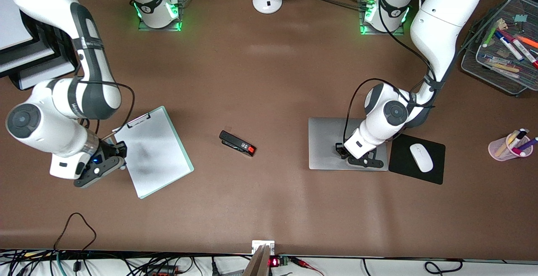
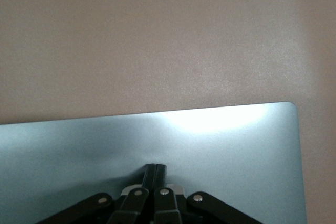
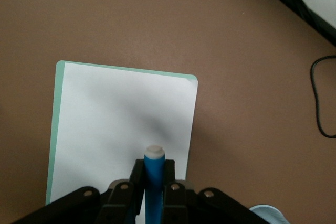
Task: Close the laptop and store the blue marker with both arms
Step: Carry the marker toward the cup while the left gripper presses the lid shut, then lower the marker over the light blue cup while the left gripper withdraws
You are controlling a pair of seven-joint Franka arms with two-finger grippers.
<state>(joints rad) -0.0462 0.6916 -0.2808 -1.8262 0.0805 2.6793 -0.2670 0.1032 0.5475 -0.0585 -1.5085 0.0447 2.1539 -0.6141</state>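
Brown paper is covering the whole table (image 1: 269,78), and the clipboard (image 1: 153,152) is serving as the landmark. Beside the clipboard's edge toward the right arm's end, the right gripper (image 1: 110,154) is clamping its fingers on the blue marker (image 3: 154,182), whose white end is poking out over the clipboard's paper in the right wrist view. A black stapler (image 1: 237,143) is lying between the clipboard and the laptop (image 1: 332,143), which is sitting well apart from the clipboard, toward the left arm's end, with its lid already down flat. The left gripper (image 1: 365,159) is resting on that lid, fingers (image 2: 156,174) pressed together on nothing. A mouse pad (image 1: 417,159) is lying just beside the laptop, and a pink cup (image 1: 510,146) of pens is standing farther from the clipboard still. Judging from here, the marker could be slipping or tilting during a short carry, since only its lower part seems pinched, and the right arm could be keeping clear of the left without crossing the table.
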